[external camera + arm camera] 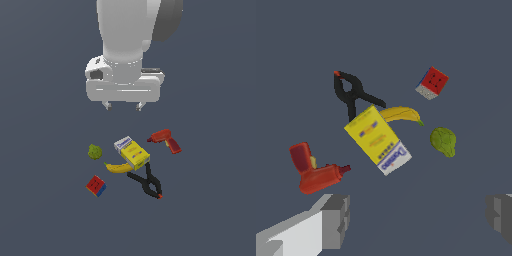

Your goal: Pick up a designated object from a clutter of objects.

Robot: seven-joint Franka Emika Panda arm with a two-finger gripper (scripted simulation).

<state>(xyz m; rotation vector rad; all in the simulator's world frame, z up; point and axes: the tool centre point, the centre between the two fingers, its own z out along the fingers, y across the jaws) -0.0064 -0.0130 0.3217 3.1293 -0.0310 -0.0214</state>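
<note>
I am counting six items lying on the dark grey surface (45, 210), one of each kind; I am looking down on them with the gripper (123, 105) hanging above the group, its two short fingertips pointing down and standing apart, holding nothing; in the wrist view I am seeing one grey finger (336, 220) at one edge and the other at the opposite edge, with a wide gap between them.

One banana (118, 167) is lying flat, yellow with dark tips, its one end touching or tucked just under the edge of the one yellow box (132, 151); the box is carrying a white end panel with blue lettering; I am noting one black clamp (146, 183) just beside both, its handles reaching toward the box, a small red tip at its far end.

One red toy drill (166, 140) is lying apart on the exterior view's right; one green lumpy ball (94, 151) is sitting near the banana's other end, on the exterior view's left, not touching it; one red-blue cube (96, 185) is resting apart from the rest, nearer the camera.
</note>
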